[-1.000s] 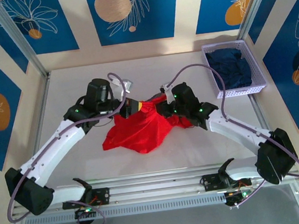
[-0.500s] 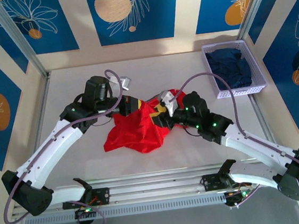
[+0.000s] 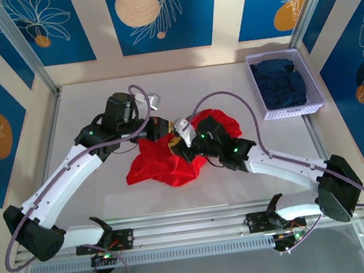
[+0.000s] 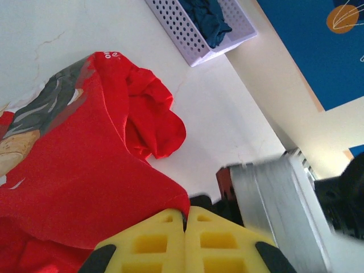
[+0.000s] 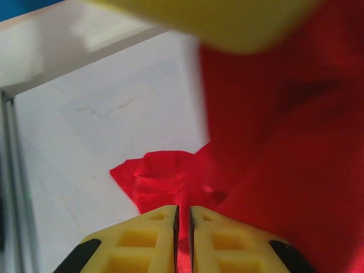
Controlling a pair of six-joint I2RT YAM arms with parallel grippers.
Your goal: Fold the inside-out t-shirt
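l gripper (image 4: 185,212) pinched shut on t-shirt (image 3: 162,168), r gripper still part open, cloth bunched btwn them.

Only writing anywhere is some white lettering (image 4: 106,55) on the red t-shirt (image 4: 85,170), up by the print, way too small to read.

**Left pincer gripping, both tip to tip**

The left arm (image 3: 68,171) is reaching far and rightward, its left pincer (image 4: 185,211) pressing both fingers together on an edge of the t-shirt (image 4: 85,170). The right arm (image 3: 283,165) is stretching leftward, its right pincer (image 5: 183,209) still slightly open by the cloth, just beside the left one.
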